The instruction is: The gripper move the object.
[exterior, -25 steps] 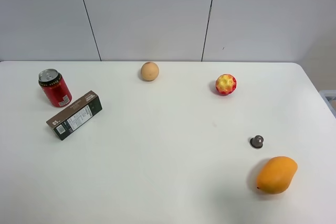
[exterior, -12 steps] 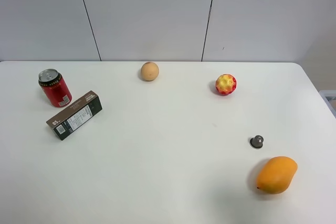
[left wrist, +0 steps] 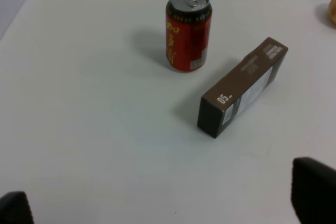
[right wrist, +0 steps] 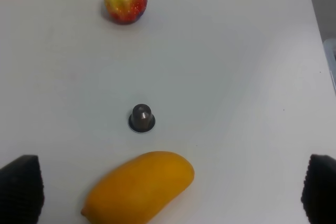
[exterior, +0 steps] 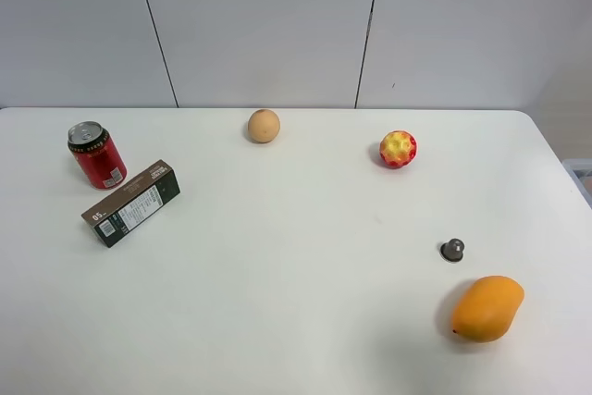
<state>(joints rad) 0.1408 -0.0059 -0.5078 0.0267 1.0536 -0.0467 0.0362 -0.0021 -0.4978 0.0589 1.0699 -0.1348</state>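
The red soda can point(exterior: 97, 154) with a silver top stands upright at the far left of the white table point(exterior: 277, 256). It also shows in the left wrist view point(left wrist: 188, 29). My left gripper point(left wrist: 164, 203) is open and empty, well short of the can, with only its black fingertips point(left wrist: 314, 190) showing at the frame's corners. My right gripper point(right wrist: 170, 191) is open and empty over the right side of the table, its black fingertips point(right wrist: 21, 187) wide apart. Neither arm shows in the exterior view.
A dark green-brown box point(exterior: 131, 203) lies right beside the can, between it and my left gripper point(left wrist: 242, 86). A tan ball point(exterior: 264, 125), a red-yellow ball point(exterior: 398, 149), a small dark capsule point(exterior: 452, 250) and an orange mango point(exterior: 487, 307) lie on the table.
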